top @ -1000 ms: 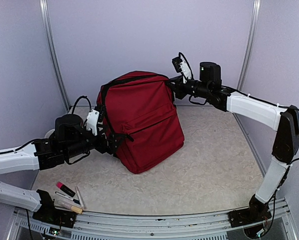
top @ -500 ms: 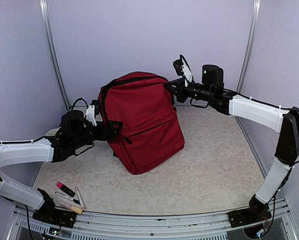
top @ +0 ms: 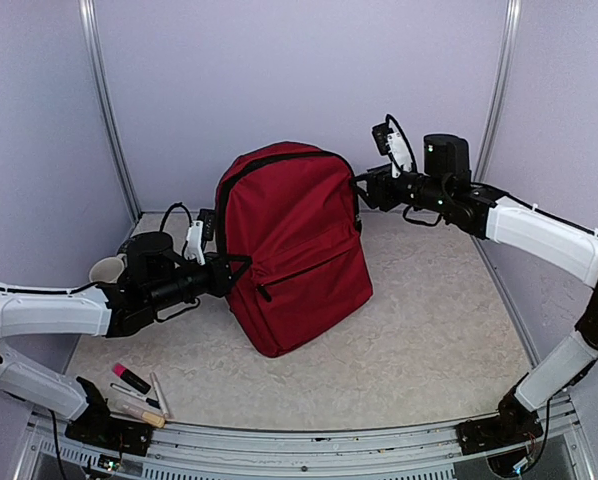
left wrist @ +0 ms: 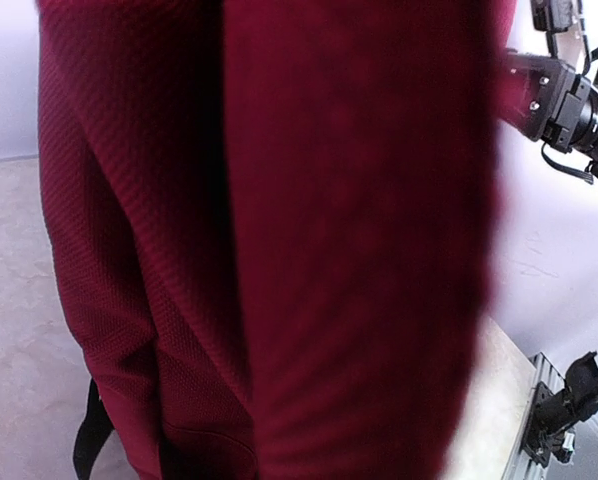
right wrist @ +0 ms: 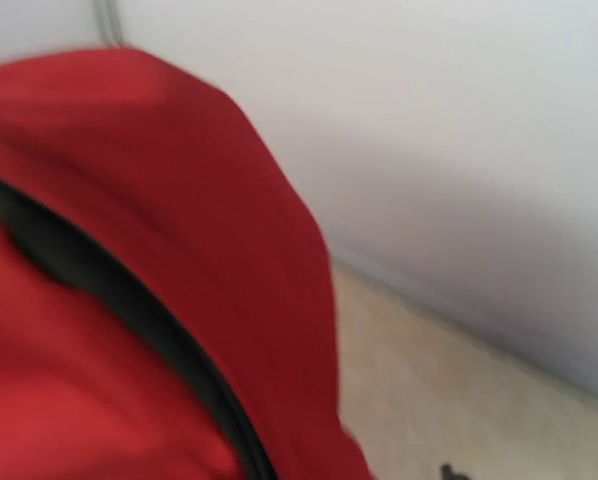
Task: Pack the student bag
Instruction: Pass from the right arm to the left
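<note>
The bag (top: 297, 250) stands upright in the middle of the table (top: 429, 335), front pocket toward the near edge, and I have an arm on each side of it. My left gripper (top: 222, 277) is pressed together against the bag's left edge, about halfway up, by the left end of the front pocket's zip. That wrist view is filled with red cloth, so I cannot tell whether I have a fold pinched or nothing at all. My right gripper (top: 365, 190) sits by the top right corner, just beside the cloth, and no view shows its fingers well enough to say whether they are spread or closed. I judge the step to be steadying the bag so the main zip (right wrist: 129, 300), which looks shut, can be opened. To do that well I should brace the side with the left, since soft cloth will fold and drag rather than resist. The right should find the pull, which I cannot pick out, and draw it along the curve of the track so the bag does not tip. The table is a pale mottled mat, flat. A pink marker (top: 130, 378) and pens (top: 159, 393) lie close together at the near left corner, and what looks like a pale cup (top: 106, 268) sits behind my left arm. Plain walls (top: 299, 70) and metal posts (top: 501, 90) close in on three sides, leaving my right arm little room behind the bag.
</note>
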### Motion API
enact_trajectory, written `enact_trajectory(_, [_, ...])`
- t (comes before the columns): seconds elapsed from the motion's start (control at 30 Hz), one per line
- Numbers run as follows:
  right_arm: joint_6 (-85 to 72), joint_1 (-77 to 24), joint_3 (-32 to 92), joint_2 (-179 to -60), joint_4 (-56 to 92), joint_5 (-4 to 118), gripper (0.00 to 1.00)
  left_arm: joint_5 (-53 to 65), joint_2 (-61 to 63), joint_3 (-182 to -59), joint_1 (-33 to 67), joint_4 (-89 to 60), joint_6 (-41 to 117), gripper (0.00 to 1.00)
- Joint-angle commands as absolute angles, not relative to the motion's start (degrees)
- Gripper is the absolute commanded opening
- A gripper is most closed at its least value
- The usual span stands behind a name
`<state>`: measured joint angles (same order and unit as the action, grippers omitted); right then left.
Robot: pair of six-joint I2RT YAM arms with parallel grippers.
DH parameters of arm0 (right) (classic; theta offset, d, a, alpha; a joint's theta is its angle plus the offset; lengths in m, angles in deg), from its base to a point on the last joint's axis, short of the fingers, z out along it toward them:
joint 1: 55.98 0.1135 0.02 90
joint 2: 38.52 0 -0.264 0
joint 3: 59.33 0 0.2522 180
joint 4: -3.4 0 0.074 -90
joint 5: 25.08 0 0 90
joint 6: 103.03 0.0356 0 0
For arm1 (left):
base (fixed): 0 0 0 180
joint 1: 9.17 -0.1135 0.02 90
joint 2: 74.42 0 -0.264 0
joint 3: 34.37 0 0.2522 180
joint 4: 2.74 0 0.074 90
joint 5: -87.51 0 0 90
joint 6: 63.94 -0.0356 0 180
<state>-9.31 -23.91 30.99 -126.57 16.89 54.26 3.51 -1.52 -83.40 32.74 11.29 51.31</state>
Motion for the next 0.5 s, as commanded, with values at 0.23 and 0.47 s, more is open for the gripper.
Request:
enact_trajectory(0.23, [6.0, -4.5, -0.6, -104.2, 5.0, 63.5, 0.52, -0.7, -3.6, -83.7, 37.7, 12.9, 50.8, 0.00])
enact_trajectory(0.47, [3.8, 8.1, 2.8, -120.9, -4.4, 62.2, 0.44, -2.3, -2.6, -85.1, 39.3, 12.6, 50.2, 0.00])
